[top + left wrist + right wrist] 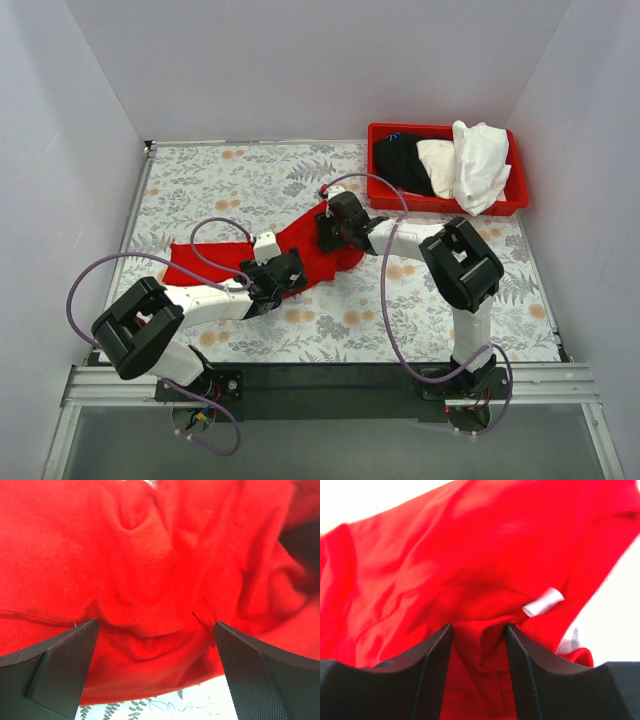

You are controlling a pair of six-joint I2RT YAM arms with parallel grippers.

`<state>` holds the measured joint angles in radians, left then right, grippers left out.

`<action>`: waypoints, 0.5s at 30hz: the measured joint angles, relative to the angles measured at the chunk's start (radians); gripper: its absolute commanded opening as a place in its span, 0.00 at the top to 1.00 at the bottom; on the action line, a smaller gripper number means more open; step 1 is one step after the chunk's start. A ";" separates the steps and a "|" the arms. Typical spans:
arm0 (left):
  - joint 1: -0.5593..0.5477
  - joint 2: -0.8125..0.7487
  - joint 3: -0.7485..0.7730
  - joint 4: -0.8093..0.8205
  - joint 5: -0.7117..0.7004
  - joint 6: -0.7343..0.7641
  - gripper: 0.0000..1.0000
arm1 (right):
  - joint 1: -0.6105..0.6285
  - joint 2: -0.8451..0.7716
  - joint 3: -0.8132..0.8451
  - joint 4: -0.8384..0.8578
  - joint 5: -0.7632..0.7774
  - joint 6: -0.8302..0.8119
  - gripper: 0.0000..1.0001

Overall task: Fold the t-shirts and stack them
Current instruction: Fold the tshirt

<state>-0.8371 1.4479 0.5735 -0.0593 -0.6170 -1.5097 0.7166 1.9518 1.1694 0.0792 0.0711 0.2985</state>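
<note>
A bright red t-shirt [208,262] lies crumpled across the middle of the flowered table, stretching from left to centre. My left gripper [288,276] hovers at its near edge, open; in the left wrist view [155,624] the jaws stand wide apart over wrinkled red cloth [150,555], with the table showing just below the hem. My right gripper [326,230] is at the shirt's far right end. In the right wrist view [478,628] the fingers stand part open over bunched folds of red cloth [445,555], beside the white neck label [543,602].
A red plastic bin [516,203] stands at the back right, holding a black shirt [400,160], a cream one [437,160] and a white one [482,165] that hangs over its rim. White walls close in the table [230,180] on three sides.
</note>
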 measured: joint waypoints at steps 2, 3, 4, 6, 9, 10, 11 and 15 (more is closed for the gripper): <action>0.002 -0.009 -0.006 0.002 0.002 -0.015 0.07 | -0.023 0.044 0.060 0.000 -0.032 -0.016 0.58; 0.003 -0.015 -0.010 0.003 0.004 -0.023 0.07 | -0.036 0.069 0.094 -0.003 -0.049 -0.025 0.58; 0.004 -0.020 -0.012 0.003 0.008 -0.031 0.07 | -0.048 0.093 0.132 -0.013 -0.062 -0.035 0.58; 0.005 -0.028 -0.016 0.004 0.016 -0.042 0.06 | -0.071 0.141 0.202 -0.027 -0.086 -0.050 0.58; 0.005 -0.036 -0.017 0.006 0.032 -0.055 0.07 | -0.105 0.217 0.327 -0.072 -0.123 -0.074 0.58; 0.005 -0.037 -0.017 0.009 0.035 -0.056 0.06 | -0.116 0.243 0.370 -0.083 -0.135 -0.080 0.57; 0.005 -0.037 -0.016 0.010 0.038 -0.056 0.06 | -0.125 0.264 0.405 -0.096 -0.147 -0.089 0.57; 0.004 -0.024 0.026 -0.002 0.061 -0.039 0.06 | -0.153 0.332 0.532 -0.152 -0.192 -0.125 0.57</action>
<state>-0.8333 1.4242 0.5991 -0.0616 -0.5564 -1.5482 0.5636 2.2833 1.7016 -0.0731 -0.1204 0.1734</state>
